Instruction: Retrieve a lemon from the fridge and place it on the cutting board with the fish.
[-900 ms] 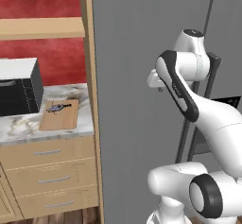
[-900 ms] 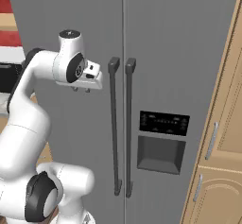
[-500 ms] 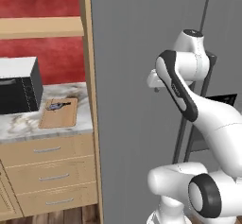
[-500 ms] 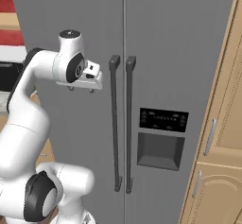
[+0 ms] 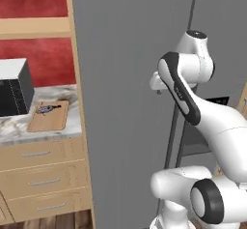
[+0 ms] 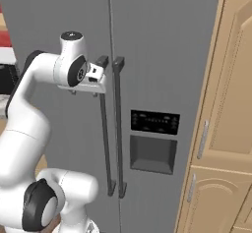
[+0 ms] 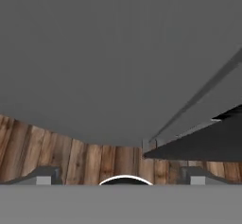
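Well, the fridge (image 6: 157, 40) stands tall and grey with both doors shut, its two dark bar handles (image 6: 118, 129) running side by side down the middle seam and a dark dispenser panel (image 6: 153, 141) on the right-hand door. The lemon cannot be made out anywhere. The gripper (image 6: 102, 62) sits just beside the top of the left handle (whether it touches the bar cannot be told), and in the hand view its two fingertips (image 7: 45, 175) stand spread wide apart with nothing between them, grey door and wood floor (image 7: 71, 157) beyond. Off to the left, the cutting board (image 5: 49, 117) lies on the marble counter (image 5: 19, 126) near its right edge, the fish (image 5: 48, 109) at the board's far end, a microwave (image 5: 14, 87) beside it.
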Available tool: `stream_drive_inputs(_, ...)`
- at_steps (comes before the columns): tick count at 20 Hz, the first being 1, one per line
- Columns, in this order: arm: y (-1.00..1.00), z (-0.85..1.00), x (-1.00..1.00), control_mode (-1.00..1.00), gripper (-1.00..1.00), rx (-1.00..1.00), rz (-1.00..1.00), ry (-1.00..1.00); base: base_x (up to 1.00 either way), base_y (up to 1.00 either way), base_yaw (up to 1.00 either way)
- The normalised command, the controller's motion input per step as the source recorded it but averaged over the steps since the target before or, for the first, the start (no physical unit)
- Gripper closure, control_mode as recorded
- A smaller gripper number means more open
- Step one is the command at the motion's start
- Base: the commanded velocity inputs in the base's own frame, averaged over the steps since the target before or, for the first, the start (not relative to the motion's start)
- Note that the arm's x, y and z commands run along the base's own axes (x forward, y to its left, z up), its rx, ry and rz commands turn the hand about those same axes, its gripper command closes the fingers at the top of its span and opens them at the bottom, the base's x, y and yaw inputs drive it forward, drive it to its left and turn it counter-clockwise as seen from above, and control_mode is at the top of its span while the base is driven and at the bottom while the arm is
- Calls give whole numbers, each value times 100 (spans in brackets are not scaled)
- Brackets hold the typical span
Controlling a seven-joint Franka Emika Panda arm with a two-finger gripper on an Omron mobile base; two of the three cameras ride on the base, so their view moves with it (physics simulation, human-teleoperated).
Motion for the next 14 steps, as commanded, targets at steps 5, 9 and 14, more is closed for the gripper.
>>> stream_drive_inputs(5, 0, 0, 0, 100, -100, 0, 0, 0, -29, -45, 0)
stream_drive_inputs(9, 0, 0, 0, 100, -100, 0, 0, 0, -31, -6, 0)
stream_drive_inputs(14, 0, 0, 0, 100, -100, 0, 0, 0, -57, -20, 0)
